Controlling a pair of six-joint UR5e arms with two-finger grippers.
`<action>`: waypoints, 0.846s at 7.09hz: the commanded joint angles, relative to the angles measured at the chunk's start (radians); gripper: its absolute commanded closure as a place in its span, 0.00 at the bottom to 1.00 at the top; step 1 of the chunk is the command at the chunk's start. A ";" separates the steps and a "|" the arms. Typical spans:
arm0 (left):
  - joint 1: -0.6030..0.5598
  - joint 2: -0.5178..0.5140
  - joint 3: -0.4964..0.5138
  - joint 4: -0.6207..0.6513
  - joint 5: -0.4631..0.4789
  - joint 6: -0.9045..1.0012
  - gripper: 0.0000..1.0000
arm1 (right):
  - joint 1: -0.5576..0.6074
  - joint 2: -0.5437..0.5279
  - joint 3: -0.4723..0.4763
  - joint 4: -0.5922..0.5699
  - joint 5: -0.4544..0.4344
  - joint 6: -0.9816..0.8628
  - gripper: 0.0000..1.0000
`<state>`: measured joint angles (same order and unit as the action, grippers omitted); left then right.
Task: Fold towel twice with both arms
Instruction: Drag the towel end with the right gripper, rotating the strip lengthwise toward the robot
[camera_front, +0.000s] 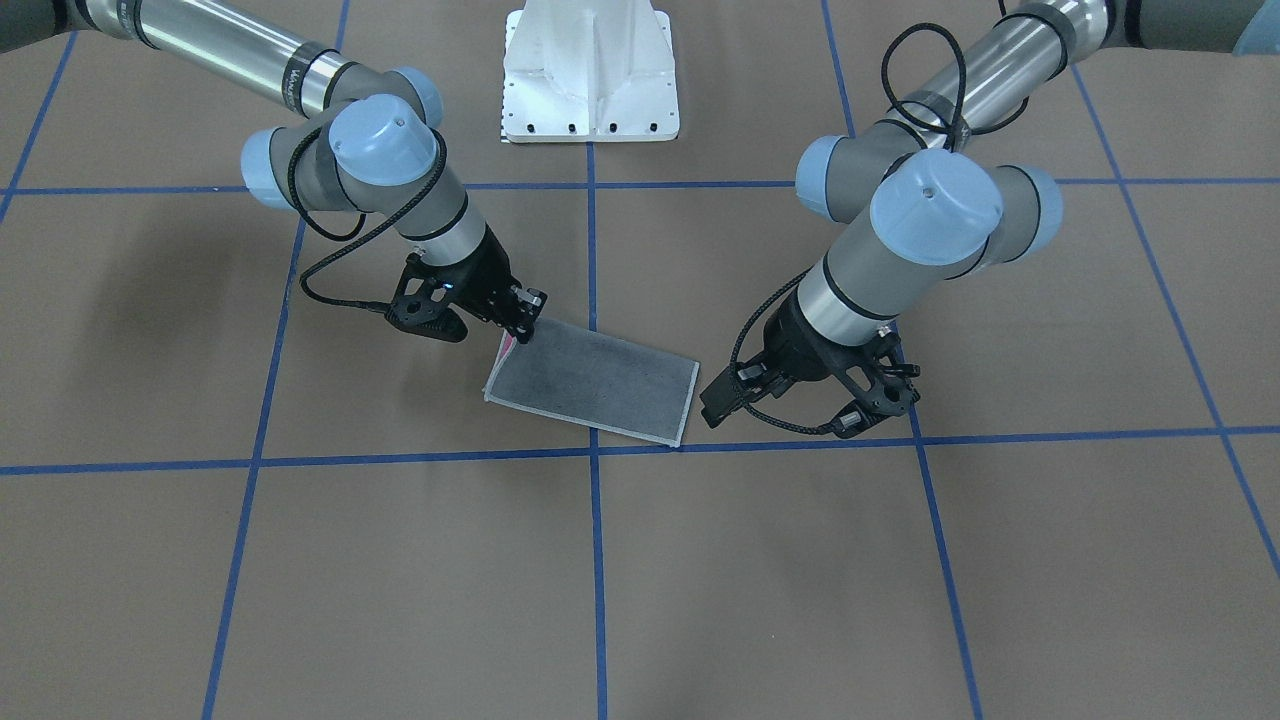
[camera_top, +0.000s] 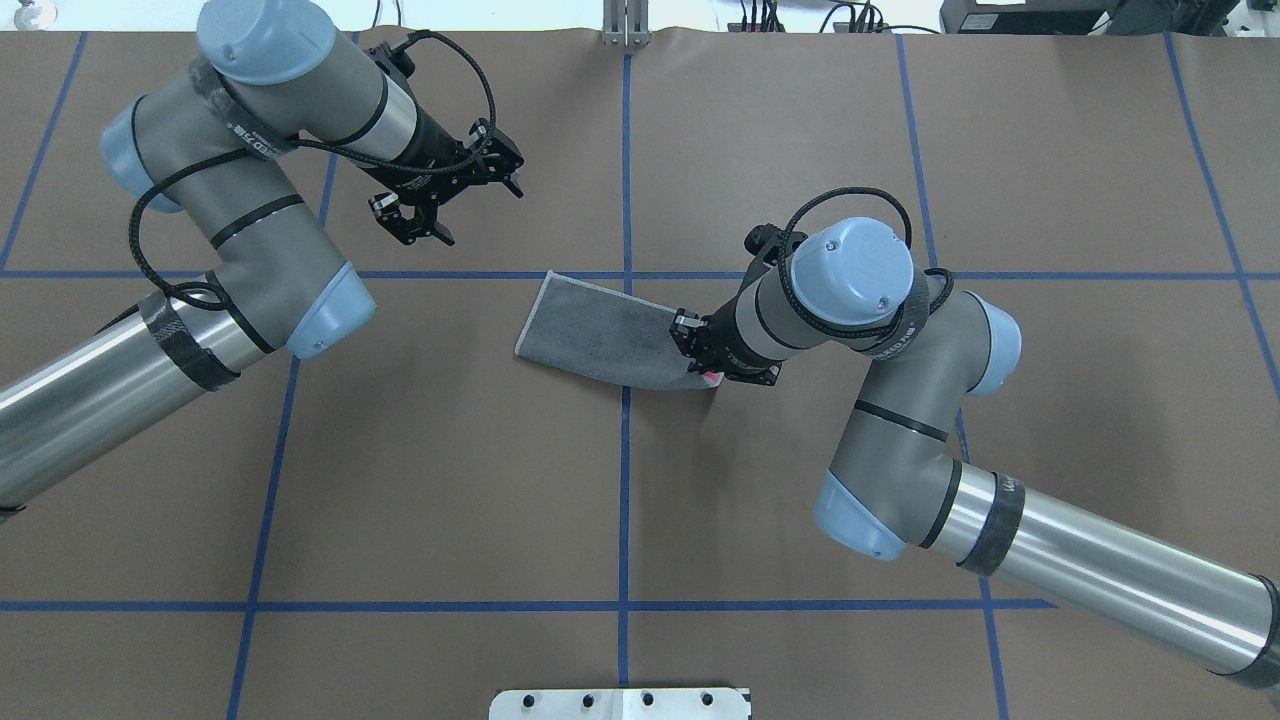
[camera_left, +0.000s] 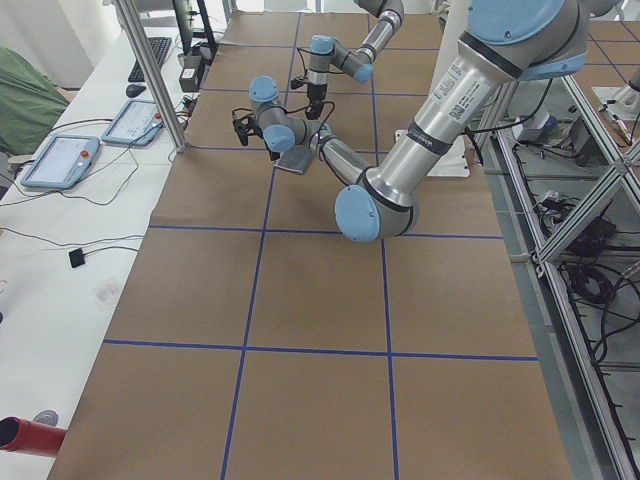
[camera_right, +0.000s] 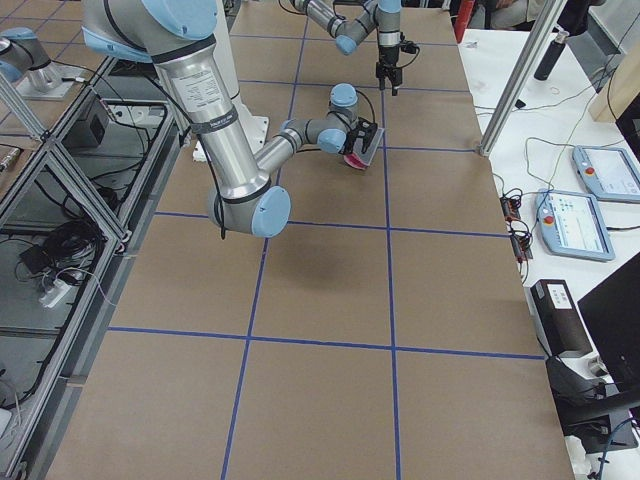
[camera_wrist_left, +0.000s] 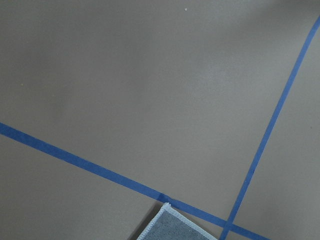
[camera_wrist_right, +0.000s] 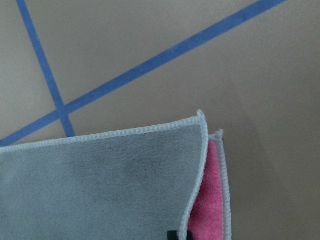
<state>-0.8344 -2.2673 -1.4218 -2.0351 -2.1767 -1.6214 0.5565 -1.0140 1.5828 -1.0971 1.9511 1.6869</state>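
Right gripper (camera_front: 524, 322): clamped on one corner of the towel (camera_front: 590, 385), top layer lifted there, pink face showing beneath; towel: folded in half, dark grey face up, flat on the bench (camera_front: 400, 560) over a blue tape line (camera_front: 598, 560); left gripper (camera_front: 718, 400): jaws apart, beside the towel's opposite end, holding nothing.

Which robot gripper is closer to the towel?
Right. The right gripper sits at one end of the towel; the left gripper hangs beyond the other end, apart from it.
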 joint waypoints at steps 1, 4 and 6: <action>0.000 0.000 0.000 0.000 0.000 0.000 0.01 | -0.036 0.003 0.051 -0.001 0.046 0.002 1.00; -0.003 0.005 -0.002 0.000 0.000 0.000 0.01 | -0.141 0.133 -0.012 0.000 0.035 0.046 1.00; -0.005 0.014 -0.002 -0.002 -0.002 0.002 0.01 | -0.162 0.236 -0.142 0.061 0.016 0.045 1.00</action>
<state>-0.8379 -2.2574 -1.4234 -2.0366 -2.1770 -1.6211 0.4081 -0.8372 1.5166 -1.0808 1.9808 1.7315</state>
